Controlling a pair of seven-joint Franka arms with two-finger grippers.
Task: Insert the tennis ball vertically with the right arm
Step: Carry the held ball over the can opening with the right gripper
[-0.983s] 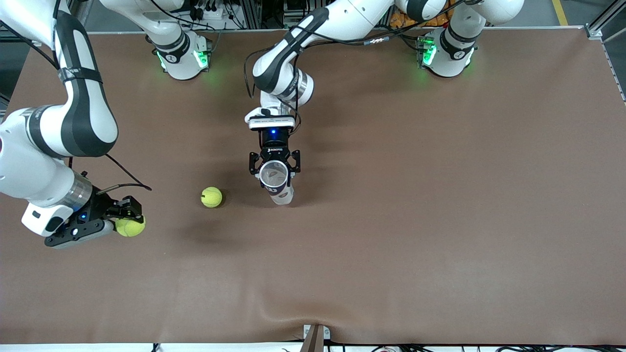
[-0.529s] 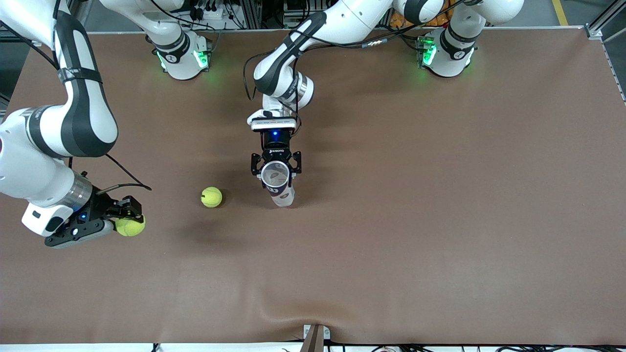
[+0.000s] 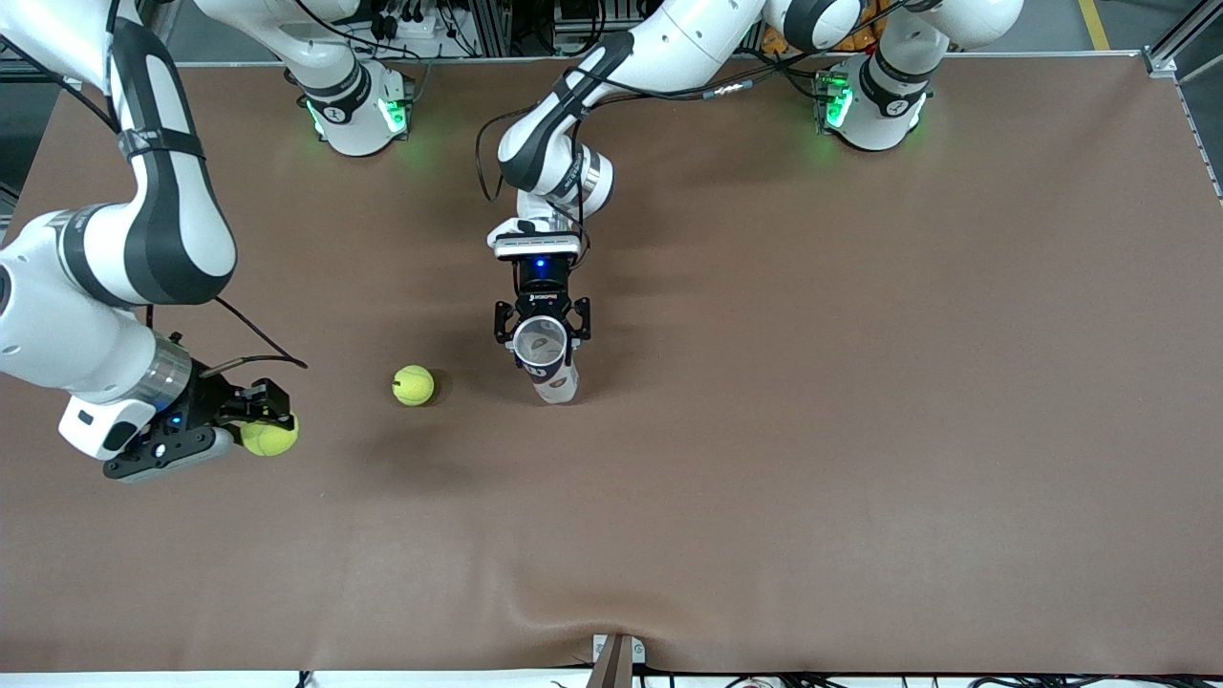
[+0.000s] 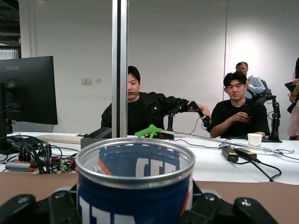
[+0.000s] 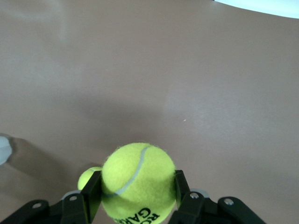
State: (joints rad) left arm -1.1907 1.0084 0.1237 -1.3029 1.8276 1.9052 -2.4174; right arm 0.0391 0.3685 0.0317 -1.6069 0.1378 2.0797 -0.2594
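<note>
Since the tennis ball [image 3: 268, 437] must go down into the can [image 3: 547, 361], the relation that counts is where the can's open mouth lies from the ball: the can is held toward the middle of the bench [image 3: 860, 430], well apart from the ball, which is up over the right arm's end of the bench. The can's long axis stands about upright, mouth upward, so by judgement the ball has to be carried across until it is over the mouth and then lowered straight down.

Ball: yellow-green felt, white seam, dark lettering on it in the right wrist view [image 5: 138, 182]. It is pinched between the fingers of the right gripper [image 3: 256, 422], which points nearly straight down; no big turn of the wrist is needed for a vertical entry.

Can: blue with white lettering, metal rim, inside looks empty [image 4: 135, 184]. The left gripper [image 3: 542, 325] is closed around it just below the rim and holds it steady.

A second tennis ball [image 3: 413, 385] lies on the bench between the two grippers, touching neither, near the likely path of the right arm [image 3: 162, 220].
</note>
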